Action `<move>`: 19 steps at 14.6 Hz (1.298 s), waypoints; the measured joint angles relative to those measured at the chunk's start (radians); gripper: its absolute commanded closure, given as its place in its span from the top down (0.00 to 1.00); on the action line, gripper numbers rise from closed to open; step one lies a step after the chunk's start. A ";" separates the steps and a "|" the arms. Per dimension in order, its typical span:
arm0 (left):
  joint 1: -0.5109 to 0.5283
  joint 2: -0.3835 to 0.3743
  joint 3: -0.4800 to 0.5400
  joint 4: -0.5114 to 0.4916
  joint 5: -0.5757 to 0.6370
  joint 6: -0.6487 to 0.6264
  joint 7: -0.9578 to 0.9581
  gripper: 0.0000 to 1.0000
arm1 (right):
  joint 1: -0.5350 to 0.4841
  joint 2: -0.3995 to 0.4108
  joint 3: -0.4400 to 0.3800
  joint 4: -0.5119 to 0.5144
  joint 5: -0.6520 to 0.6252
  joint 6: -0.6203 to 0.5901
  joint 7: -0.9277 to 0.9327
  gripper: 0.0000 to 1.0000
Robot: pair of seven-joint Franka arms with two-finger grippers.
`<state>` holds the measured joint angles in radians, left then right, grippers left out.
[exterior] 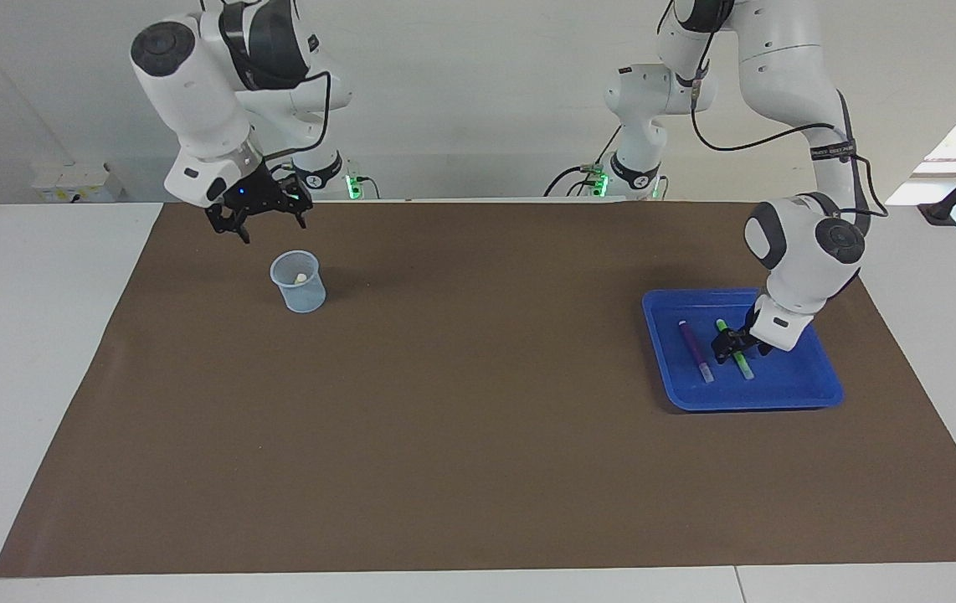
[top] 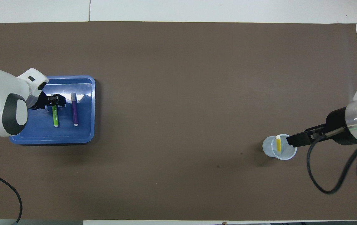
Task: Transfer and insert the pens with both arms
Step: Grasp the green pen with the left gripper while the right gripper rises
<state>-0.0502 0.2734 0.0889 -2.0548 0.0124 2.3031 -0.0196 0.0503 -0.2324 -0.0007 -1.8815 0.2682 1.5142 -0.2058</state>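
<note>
Right gripper [exterior: 259, 219]: I am holding it up in the air just beside the cup, toward the robots' side of it, with its fingers spread wide and nothing between them.

Cup [exterior: 299, 281]: it is standing upright on the brown mat [exterior: 478, 435] toward the right arm's end of the table; the yellow pen [top: 278, 143] is leaning inside it (only its pale cap shows over the rim from the facing camera), so I am counting that insertion as done.

Left gripper [exterior: 733, 341]: I am working it low inside the blue tray [exterior: 813, 394], its fingers straddling the green pen partway along the barrel; whether they are pinching it yet or only flanking it, I cannot tell.

Green pen [exterior: 735, 350]: it is lying flat on the tray floor, under the left gripper; I judge this is the next one to go.

Purple pen [exterior: 696, 352]: it is lying flat just beside the green one, roughly parallel and apart from it, on the side toward the middle of the table, so the fingers are getting room around the green barrel.

Tray placement: it is sitting toward the left arm's end, well apart from the cup, which is why I am expecting a handover between the arms.

Risk: a skewed grip could be rolling the green pen toward the purple one.
</note>
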 measured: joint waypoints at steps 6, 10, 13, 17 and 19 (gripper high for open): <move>0.000 0.002 -0.002 0.011 0.003 -0.027 0.011 0.34 | -0.056 0.010 -0.014 0.026 0.128 -0.035 -0.001 1.00; 0.000 0.003 -0.002 0.012 0.004 -0.027 0.016 0.00 | -0.056 0.014 -0.012 0.018 0.191 -0.020 0.046 1.00; 0.001 0.003 -0.002 0.013 0.004 -0.027 0.017 0.00 | -0.013 0.014 0.005 -0.004 0.289 0.041 0.228 1.00; 0.001 0.006 -0.002 0.048 0.004 -0.068 0.018 0.00 | 0.067 0.012 0.018 -0.026 0.391 0.161 0.479 1.00; 0.001 0.012 -0.002 0.119 -0.001 -0.166 0.017 0.00 | 0.076 0.004 0.018 -0.054 0.446 0.228 0.530 1.00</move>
<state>-0.0492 0.2855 0.0867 -1.9356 0.0113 2.1372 -0.0027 0.1263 -0.2286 0.0172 -1.9351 0.7144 1.7420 0.3237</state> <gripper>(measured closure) 0.833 0.000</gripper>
